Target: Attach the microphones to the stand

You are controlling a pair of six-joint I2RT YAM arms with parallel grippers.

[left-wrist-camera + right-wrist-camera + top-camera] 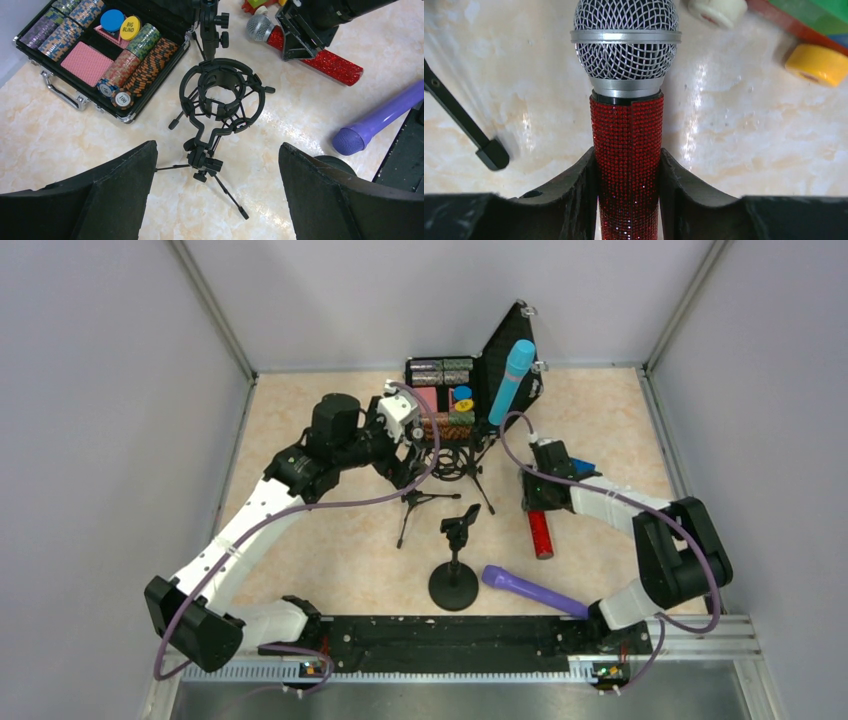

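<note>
The right gripper (pixel 626 167) clamps both fingers on the glittery handle of the red microphone (pixel 626 125), which lies on the table (pixel 330 540) just beside the toy-brick car (pixel 816 62). The left gripper (pixel 217 147) hangs wide open and empty above the ring-topped tripod stand (pixel 202 161). The purple microphone (pixel 530 590) lies near the round-base stand (pixel 455 575), and the light blue microphone (pixel 512 380) leans upright at the back. A clean lift probably calls for a firm hold, raising the handle clear of the table, then aiming its tail squarely into a holder before lowering.
</note>
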